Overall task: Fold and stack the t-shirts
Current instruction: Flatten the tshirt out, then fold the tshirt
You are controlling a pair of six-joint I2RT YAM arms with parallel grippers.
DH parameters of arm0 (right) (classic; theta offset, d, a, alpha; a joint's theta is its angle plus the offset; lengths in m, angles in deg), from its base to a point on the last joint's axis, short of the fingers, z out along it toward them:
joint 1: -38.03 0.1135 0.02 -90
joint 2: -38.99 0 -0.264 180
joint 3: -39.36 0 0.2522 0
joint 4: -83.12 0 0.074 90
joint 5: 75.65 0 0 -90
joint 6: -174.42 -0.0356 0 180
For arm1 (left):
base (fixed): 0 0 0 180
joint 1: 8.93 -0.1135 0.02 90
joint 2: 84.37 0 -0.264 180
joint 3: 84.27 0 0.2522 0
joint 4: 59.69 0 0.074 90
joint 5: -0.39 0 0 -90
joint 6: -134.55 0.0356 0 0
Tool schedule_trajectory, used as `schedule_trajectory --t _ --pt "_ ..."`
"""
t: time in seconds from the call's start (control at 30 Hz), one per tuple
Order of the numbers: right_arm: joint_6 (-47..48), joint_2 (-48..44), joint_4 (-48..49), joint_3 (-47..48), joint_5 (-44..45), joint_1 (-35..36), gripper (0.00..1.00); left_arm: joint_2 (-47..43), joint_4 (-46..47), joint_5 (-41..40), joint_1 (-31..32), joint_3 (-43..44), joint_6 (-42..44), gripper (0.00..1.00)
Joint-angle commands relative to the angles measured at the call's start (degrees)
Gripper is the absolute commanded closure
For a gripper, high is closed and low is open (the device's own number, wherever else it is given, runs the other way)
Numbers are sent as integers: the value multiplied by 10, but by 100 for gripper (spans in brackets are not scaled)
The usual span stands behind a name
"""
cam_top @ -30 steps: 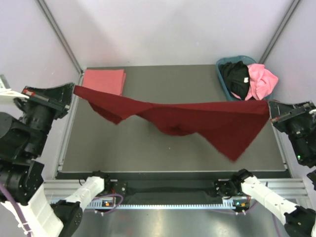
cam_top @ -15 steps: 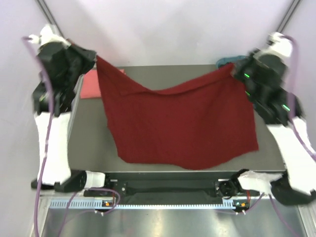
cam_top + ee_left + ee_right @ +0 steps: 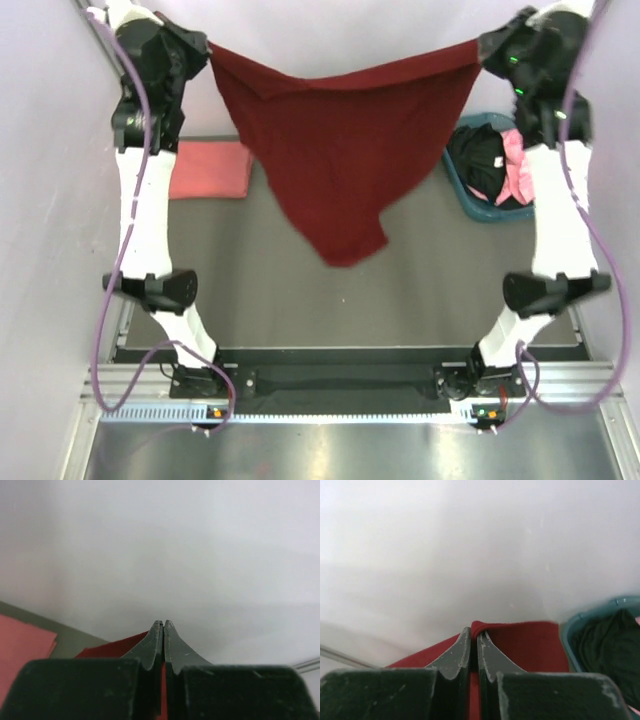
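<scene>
The left hand (image 3: 203, 50) is pressed together on one top corner of the dark maroon red cloth t-shirt (image 3: 335, 150), and its wrist view shows a sliver of red caught between the closed jaws. Across from it the right hand (image 3: 484, 48) is pinching the other top corner the same way, with a small red fold bulging just above its tips. Both arms are raised high toward the far wall, so the shirt hangs between them like a sagging banner. Its top edge dips in the middle and the body narrows to a lopsided tail over the grey counter (image 3: 300, 300); from above I cannot tell whether that tail touches the surface. Beside the left arm, at the far left corner, lies a folded salmon-pink t-shirt (image 3: 210, 168). Near the right arm, a teal-blue plastic basket (image 3: 480, 213) holds a crumpled black t-shirt (image 3: 478, 160) and a bright pink t-shirt (image 3: 512, 170). The worry, I think, is the thin grip: each hand has only a small bite of the hem, and a quick swing or a pull apart could tug a corner free and drop the shirt in a heap. Since it hangs unevenly, laying it down as it is could leave it creased or folded under itself. A drift to either side could drape it over the basket rim or drag across the folded salmon one.
</scene>
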Motion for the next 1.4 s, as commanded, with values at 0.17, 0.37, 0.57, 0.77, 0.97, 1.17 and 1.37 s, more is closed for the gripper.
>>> schedule_trajectory --t 0.17,0.37,0.57,0.77,0.97,1.17,1.37 --pt "21 -280 -2 -222 -107 -45 100 -249 95 6 -5 -198 11 100" --pt "41 -442 -68 -481 -66 -48 100 -446 91 42 -5 -491 -3 100" --pt "26 -573 -124 -706 -61 -48 100 -597 4 68 -5 -670 -5 100" --pt "10 -659 -232 -833 -58 -48 100 -706 -125 63 -5 -777 -1 100" --pt "-25 -710 -294 -907 -122 -48 99 -736 -183 32 -4 -799 9 100" --pt "-21 -719 -302 -935 -109 -48 98 -724 -190 25 -5 -800 13 100" --pt "-50 -695 -235 -962 -89 -48 99 -672 -127 42 -5 -843 11 100"
